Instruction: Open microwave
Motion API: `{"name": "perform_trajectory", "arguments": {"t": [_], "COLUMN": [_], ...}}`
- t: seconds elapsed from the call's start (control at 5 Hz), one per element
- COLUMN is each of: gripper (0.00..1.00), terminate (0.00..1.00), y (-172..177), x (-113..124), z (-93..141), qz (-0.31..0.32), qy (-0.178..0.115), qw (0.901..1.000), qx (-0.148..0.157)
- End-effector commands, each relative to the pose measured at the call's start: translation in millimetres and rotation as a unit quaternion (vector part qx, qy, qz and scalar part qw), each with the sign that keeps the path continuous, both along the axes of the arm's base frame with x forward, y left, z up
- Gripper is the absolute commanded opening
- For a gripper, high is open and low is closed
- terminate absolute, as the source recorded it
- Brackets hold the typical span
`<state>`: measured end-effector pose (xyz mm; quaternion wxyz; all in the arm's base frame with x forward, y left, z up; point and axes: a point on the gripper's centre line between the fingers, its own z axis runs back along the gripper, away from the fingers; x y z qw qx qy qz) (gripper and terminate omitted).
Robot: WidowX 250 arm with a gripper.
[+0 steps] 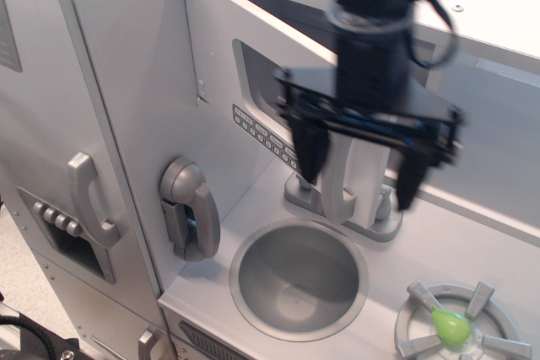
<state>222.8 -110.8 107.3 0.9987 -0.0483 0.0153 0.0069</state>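
The microwave door (221,65) is silver-grey with a dark window (251,73), a button strip (263,135) and a long vertical handle (337,185). It hangs from hinges on its left edge and stands swung well out, leaving a dark gap along its top. My gripper (359,168) is blurred by motion and hangs in front of the door's free edge. Its black fingers (307,151) are spread wide, one on each side of the handle and not touching it. The gripper is open and holds nothing.
A round sink (299,280) with a faucet (381,212) lies just below the gripper. A grey toy phone (189,208) hangs on the wall at left. The fridge door handle (88,200) is at far left. A burner with a green piece (451,326) is at bottom right.
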Motion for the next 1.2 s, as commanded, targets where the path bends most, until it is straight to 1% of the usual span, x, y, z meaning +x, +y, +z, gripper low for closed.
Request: {"name": "perform_trajectory", "arguments": {"t": [0.0,0.2,0.4,0.6,0.8,1.0], "gripper": [1.00,1.00,1.00,1.00,1.00,1.00], "terminate": [0.00,0.00,0.00,0.00,0.00,0.00], "y": [-48.4,-56.0,-50.3,-36.0,-10.1,6.0], "x": [25.9,51.7,73.7,85.6,86.3,69.8], "z": [25.3,35.9,42.6,44.1,38.8,31.9], "qz": [-0.005,0.010,0.024,0.040,0.046,0.035], "qy": [-0.055,-0.101,-0.132,-0.158,-0.143,-0.122], "qw": [0.9977,0.9933,0.9879,0.9849,0.9881,0.9913], "qx": [-0.040,-0.055,-0.078,-0.057,-0.030,-0.036]}}
